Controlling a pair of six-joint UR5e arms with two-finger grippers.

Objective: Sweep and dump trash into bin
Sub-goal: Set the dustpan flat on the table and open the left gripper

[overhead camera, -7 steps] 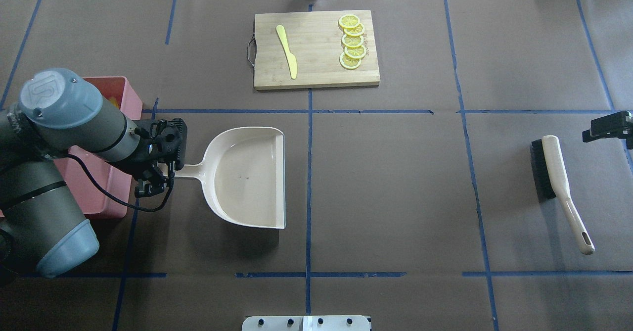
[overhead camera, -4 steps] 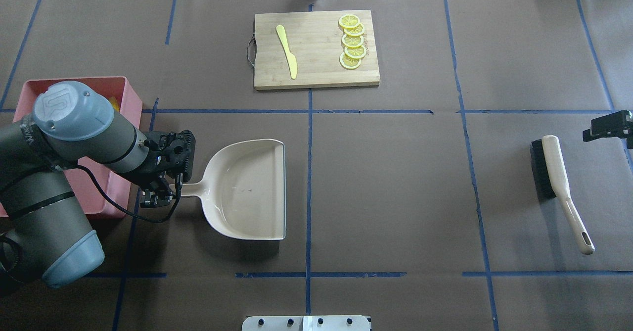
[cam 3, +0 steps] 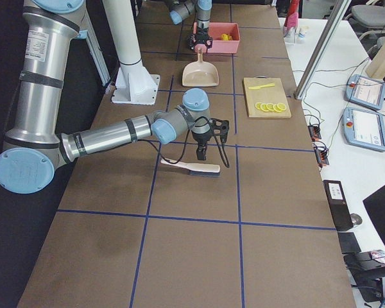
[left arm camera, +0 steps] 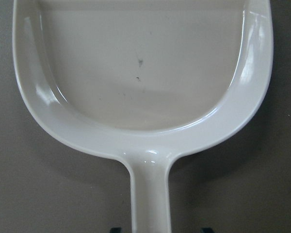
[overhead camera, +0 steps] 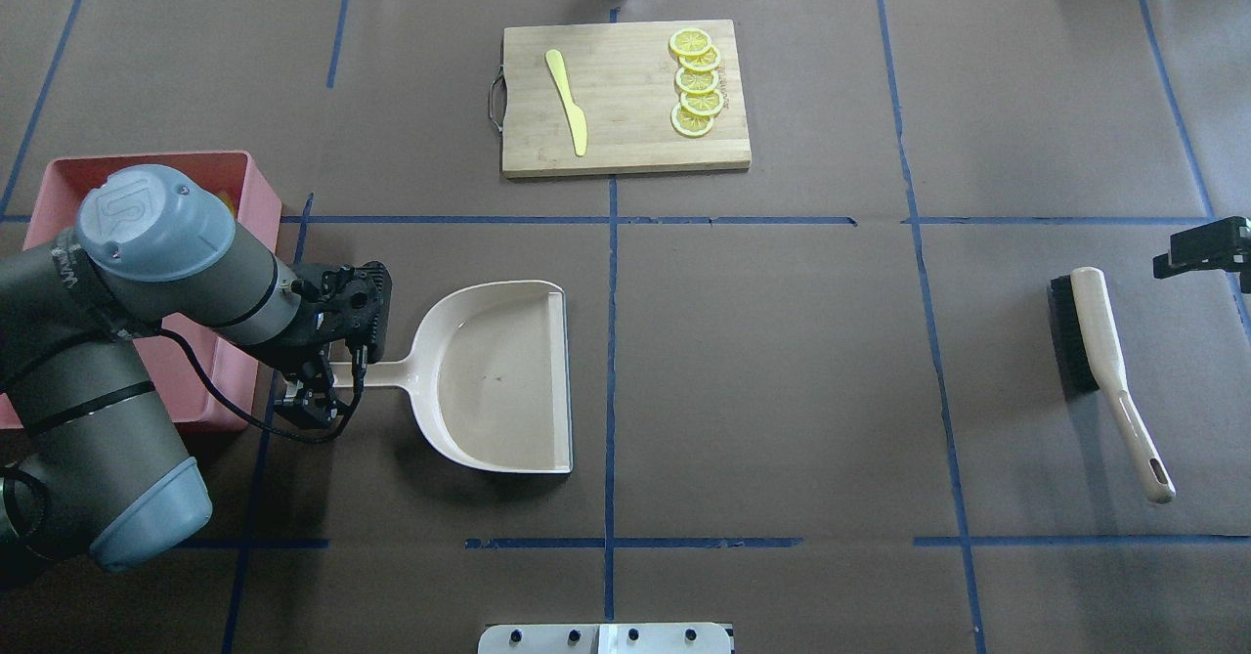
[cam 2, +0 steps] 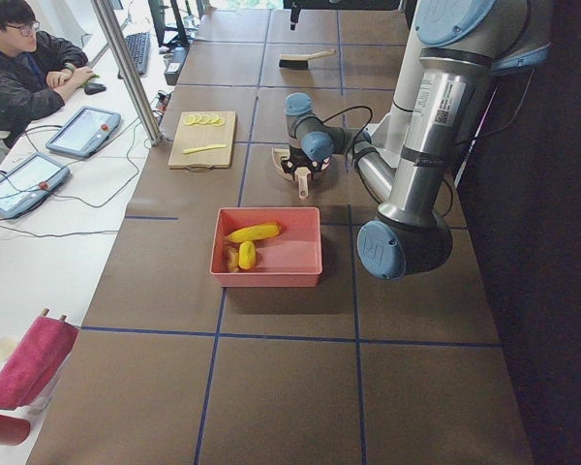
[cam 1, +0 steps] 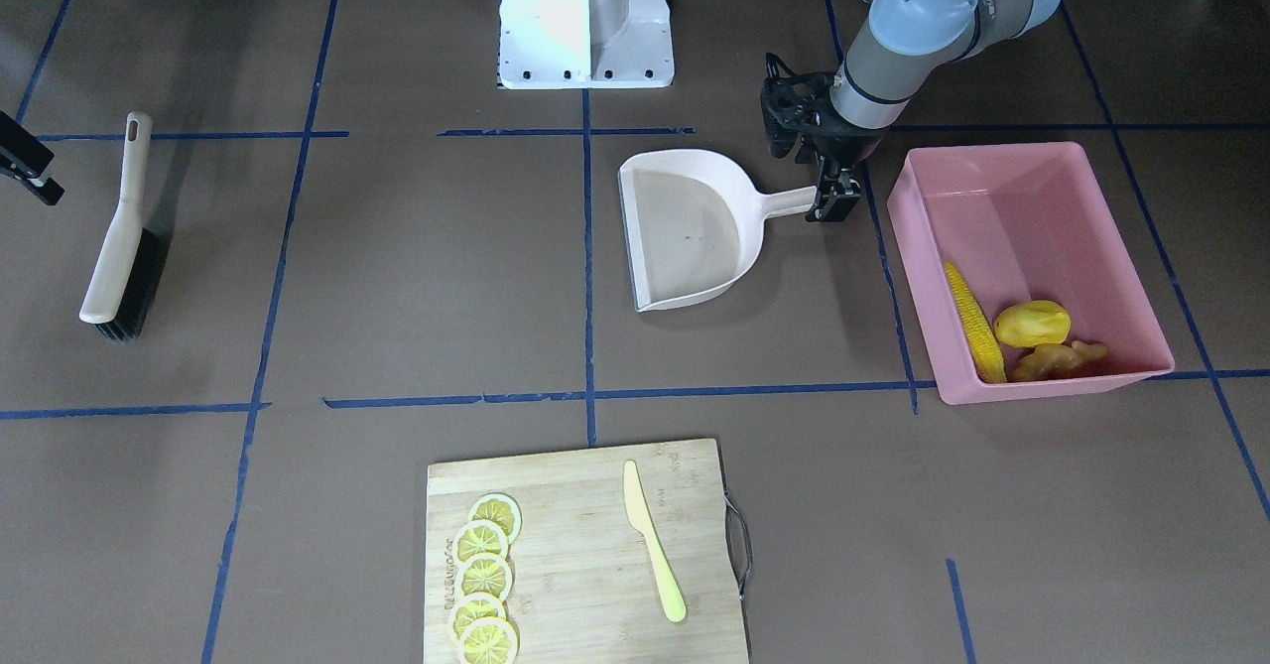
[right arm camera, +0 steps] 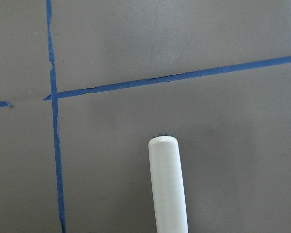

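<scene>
**A:** Left gripper [cam 1: 831, 199], state?

**B:** Jaws stood astride the end of the dustpan [cam 1: 690, 237] handle, just beside the bin [cam 1: 1002, 217]. The wrist view showed a strip of table between each fingertip and the handle. Logged as parted, not clamping.

**A:** Why there?

**B:** Judgement: the pan lay flat on the table, mouth turned away from the bin, and held only a few dark specks. With nothing left to carry, parking it next to the bin made sense. Letting go looked like the step in hand.

**A:** Right gripper [cam 3: 201, 151]?

**B:** It hung over the brush [cam 1: 119, 247], at the table end farthest from the bin. Its wrist view gave only the rounded tip of the brush's head and tape lines, no fingers. The jaws were wide open. The brush lay flat, not lifted.

**A:** Trash?

**B:** All three pieces were in the bin, bunched at its end away from the robot.
- Corn [cam 1: 972, 322]: long, ribbed, yellow, lying along the wall on the pan side.
- Lump [cam 1: 1032, 324]: smooth, glossy yellow oval, just beside the corn.
- Ginger [cam 1: 1062, 358]: knobbly, tan, against the end wall, close under the lump. Contact not resolvable.

Dumping judged done.

**A:** Anything else?

**B:** A board [cam 1: 585, 505] with a knife [cam 1: 653, 540] and lemon slices [cam 1: 483, 580] sat well apart from the bin. Not trash.
</scene>
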